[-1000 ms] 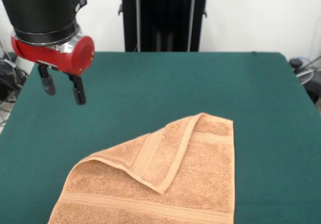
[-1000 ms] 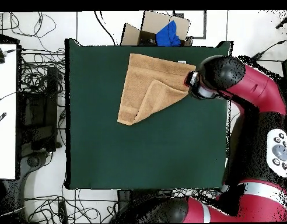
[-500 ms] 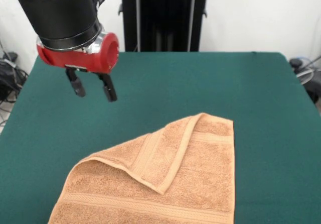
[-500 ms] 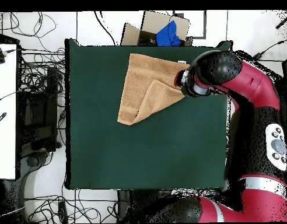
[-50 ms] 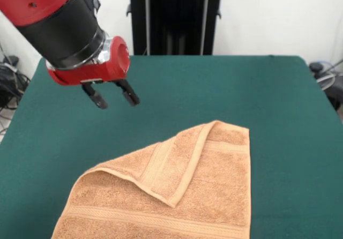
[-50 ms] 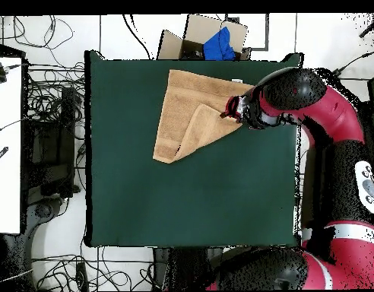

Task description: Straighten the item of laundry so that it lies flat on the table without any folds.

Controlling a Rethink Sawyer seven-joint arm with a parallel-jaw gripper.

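Front view: orange-tan towel (image 5: 177,188) on green table (image 5: 214,89), near edge, lower part cut off by picture's bottom. One corner folded over onto towel's middle, flap ending in a point close to centre, border band running along flap's edge. Second band across lower portion. Right side lying flat, top right corner square. Gripper (image 5: 113,95) hanging above table up and left of towel, tilted, tips aimed down and right toward folded flap. Two dark fingers (image 5: 130,95) spread with clear gap between, nothing held. Not touching cloth. Red collar and black cylinder of arm (image 5: 64,24) filling upper left.

Overhead view: towel (image 6: 191,112) against table's (image 6: 190,198) top edge, right of middle, folded flap pointing toward table's top edge. Small white tag (image 6: 237,81) at top edge, probably. Gripper (image 6: 229,111) at flap's right end or just over it, contact hard to judge from above. Arm (image 6: 327,114) curving in from right. Cardboard box (image 6: 191,38) with blue item (image 6: 219,44) on floor past table's top edge. Cables (image 6: 49,91) on left floor.
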